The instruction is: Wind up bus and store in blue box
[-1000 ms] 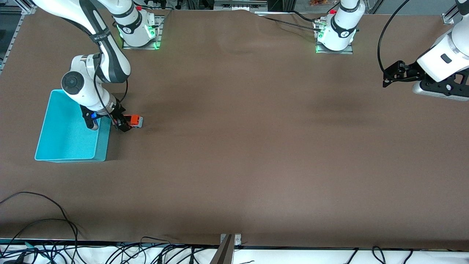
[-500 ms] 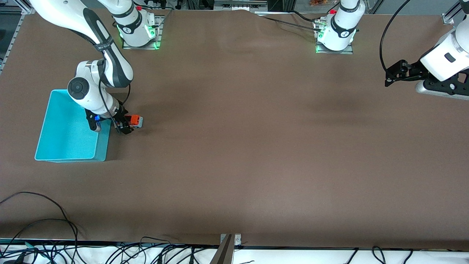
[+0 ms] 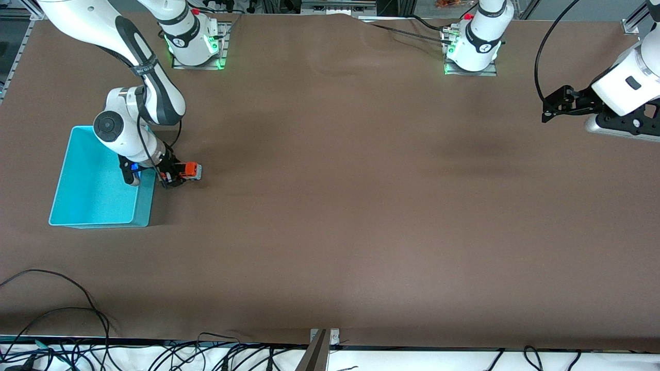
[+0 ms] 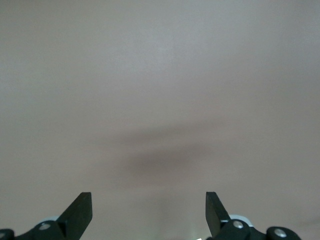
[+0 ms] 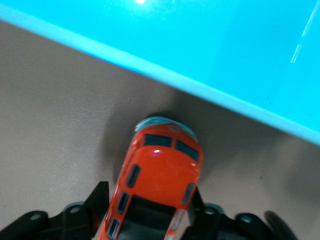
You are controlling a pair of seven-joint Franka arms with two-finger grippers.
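The orange-red bus (image 3: 190,169) is low at the table beside the blue box (image 3: 145,205), on the box's side toward the left arm's end. In the right wrist view the bus (image 5: 162,170) points its front at the box wall (image 5: 225,65), a short gap away. My right gripper (image 3: 172,175) is closing on the bus, one finger at each side (image 5: 148,196). I cannot tell if its wheels touch the table. The box holds nothing visible. My left gripper (image 3: 546,110) waits open and empty over bare table at the left arm's end (image 4: 149,200).
The right arm's wrist (image 3: 126,139) hangs over the box's edge. The arm bases (image 3: 195,38) (image 3: 473,49) stand along the table edge farthest from the front camera. Cables (image 3: 77,319) lie past the table edge nearest to it.
The right arm's wrist has shifted slightly over the box edge and the gripper has settled lower around the bus. The bus has barely moved. The left arm has shifted only slightly.
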